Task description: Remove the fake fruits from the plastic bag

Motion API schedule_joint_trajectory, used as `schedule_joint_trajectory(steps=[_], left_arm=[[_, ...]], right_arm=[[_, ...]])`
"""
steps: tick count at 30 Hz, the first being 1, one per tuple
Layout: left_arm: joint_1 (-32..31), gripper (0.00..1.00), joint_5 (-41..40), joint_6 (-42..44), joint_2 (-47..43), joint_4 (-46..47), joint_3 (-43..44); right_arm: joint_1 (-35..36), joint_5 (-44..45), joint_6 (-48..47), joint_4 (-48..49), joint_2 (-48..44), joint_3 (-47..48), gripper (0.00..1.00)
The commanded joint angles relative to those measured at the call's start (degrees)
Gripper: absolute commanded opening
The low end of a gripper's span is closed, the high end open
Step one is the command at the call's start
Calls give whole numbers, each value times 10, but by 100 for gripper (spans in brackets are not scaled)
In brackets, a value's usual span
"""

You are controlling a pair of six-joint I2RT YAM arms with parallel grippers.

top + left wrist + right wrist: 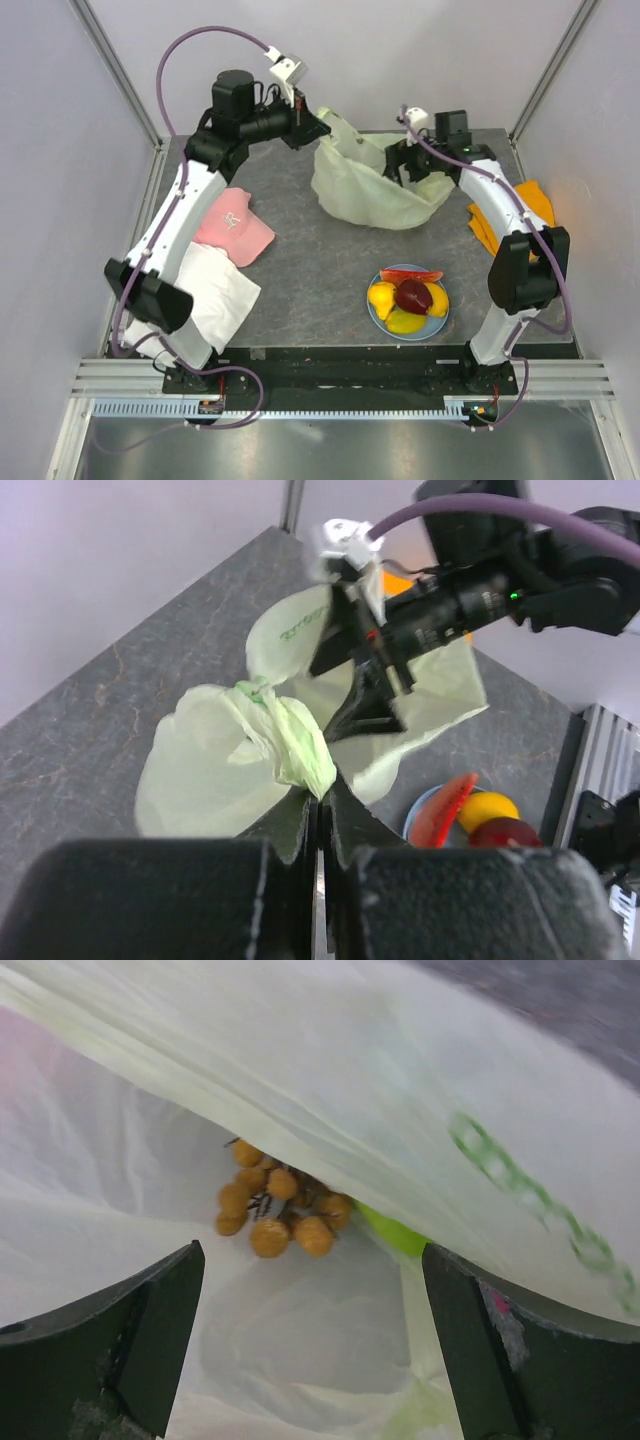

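Note:
The pale yellow-green plastic bag [365, 185] lies at the back middle of the table. My left gripper [318, 125] is shut on the bag's bunched handle [300, 750] and holds it up. My right gripper [402, 168] is open at the bag's mouth, its fingers [130, 1340] inside the bag. Inside the bag [330, 1060] lie a brown-orange cluster of small round fruits [275, 1205] and a green fruit [392, 1232], just beyond the fingertips. Several fruits, yellow [382, 298], dark red [412, 294] and a red slice [410, 275], sit on the light-blue plate [374, 312].
A pink cap [235, 225] and a white folded cloth [215, 290] lie at the left. An orange cloth [535, 205] lies at the right edge under my right arm. The plate stands at the front middle.

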Motion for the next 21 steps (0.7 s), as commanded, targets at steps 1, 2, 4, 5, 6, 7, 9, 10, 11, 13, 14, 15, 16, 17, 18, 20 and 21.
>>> schedule_joint_trajectory(steps=[1,2,4,5,6,7,9,10,11,13,14,15,16,17,18,20,21], left_arm=[[-4,2,30,-5,-140,-44,-101],[-4,2,33,-17,-161,-55,-131],[-4,2,43,-18,-222,-100,-213],[-4,2,40,-5,-244,-119,-237],[-4,1,32,4,-263,-136,-279],[-3,2,22,18,-279,-176,-297],[0,1,-8,67,-317,-214,-331],[2,2,-13,76,-326,-242,-338],[4,2,-11,95,-337,-257,-343],[3,2,-19,121,-345,-274,-358],[5,2,-33,128,-353,-291,-366],[5,2,-48,138,-357,-299,-377],[7,2,-68,156,-358,-310,-380],[8,2,-72,167,-358,-330,-384],[7,2,-77,175,-356,-339,-389],[10,2,-88,184,-356,-337,-397],[10,2,-91,182,-360,-319,-411]], right_arm=[[44,-61,-9,-15,-55,7,98],[59,-62,-11,-25,-58,3,98],[72,-74,-15,-62,-66,-8,98],[86,-80,-19,-70,-72,-31,98],[95,-87,-25,-75,-86,-46,98],[106,-83,-30,-75,-93,-61,98],[137,-79,-38,-67,-108,-93,98],[146,-80,-41,-66,-111,-104,98],[163,-80,-42,-63,-110,-107,98],[175,-89,-44,-61,-102,-101,98],[182,-90,-44,-62,-97,-95,98],[186,-84,-29,-61,-86,-87,98],[188,-64,-17,-57,-81,-71,98],[192,-54,3,-46,-75,-65,98],[194,-47,16,-32,-54,-58,98],[195,-8,59,-30,-27,-29,98],[195,2,68,-25,-1,-21,98]])
